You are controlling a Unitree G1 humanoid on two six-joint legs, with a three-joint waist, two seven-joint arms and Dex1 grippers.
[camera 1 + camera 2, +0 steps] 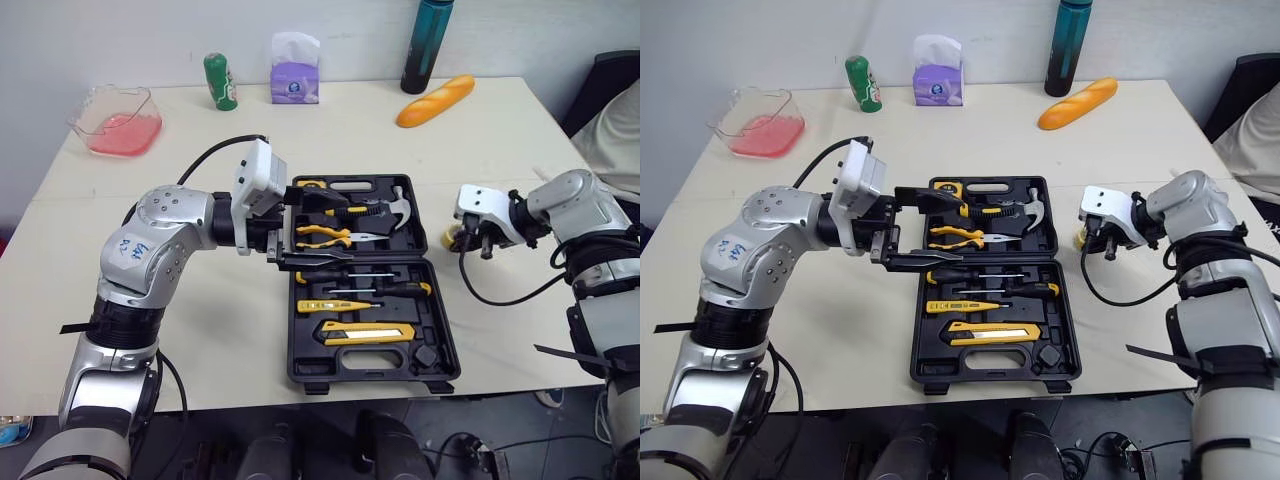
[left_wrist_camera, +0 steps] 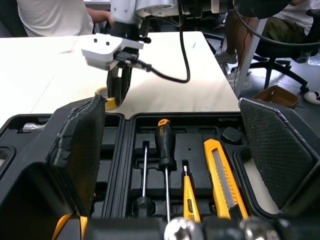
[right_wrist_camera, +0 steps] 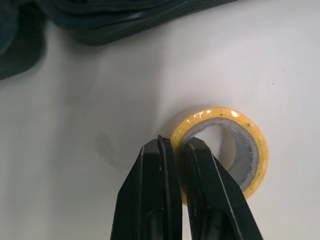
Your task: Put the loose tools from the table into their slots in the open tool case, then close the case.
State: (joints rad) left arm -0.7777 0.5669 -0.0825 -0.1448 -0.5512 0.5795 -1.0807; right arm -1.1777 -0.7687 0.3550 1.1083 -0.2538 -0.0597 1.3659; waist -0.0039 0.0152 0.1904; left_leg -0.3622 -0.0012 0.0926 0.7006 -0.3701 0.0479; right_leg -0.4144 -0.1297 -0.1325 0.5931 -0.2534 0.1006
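The black tool case (image 1: 440, 352) lies open at the table's middle, holding a hammer (image 1: 400, 208), yellow-handled pliers (image 1: 325, 236), screwdrivers (image 1: 352, 276) and a yellow utility knife (image 1: 366, 332). My left gripper (image 1: 335, 232) hovers open over the case's left half with nothing between its wide pads (image 2: 75, 150). Right of the case a yellow tape roll (image 3: 250, 150) lies flat on the table. My right gripper (image 3: 176, 142) is shut on the roll's wall, one finger inside the ring and one outside. The roll (image 2: 101, 92) also peeks out behind the right gripper (image 2: 118, 95) in the left wrist view.
Along the far edge stand a clear container with pink contents (image 1: 115, 122), a green can (image 1: 221, 82), a purple tissue box (image 1: 295, 75), a dark bottle (image 1: 427, 45) and a bread loaf (image 1: 435, 100). A person (image 1: 612, 130) sits at the table's right.
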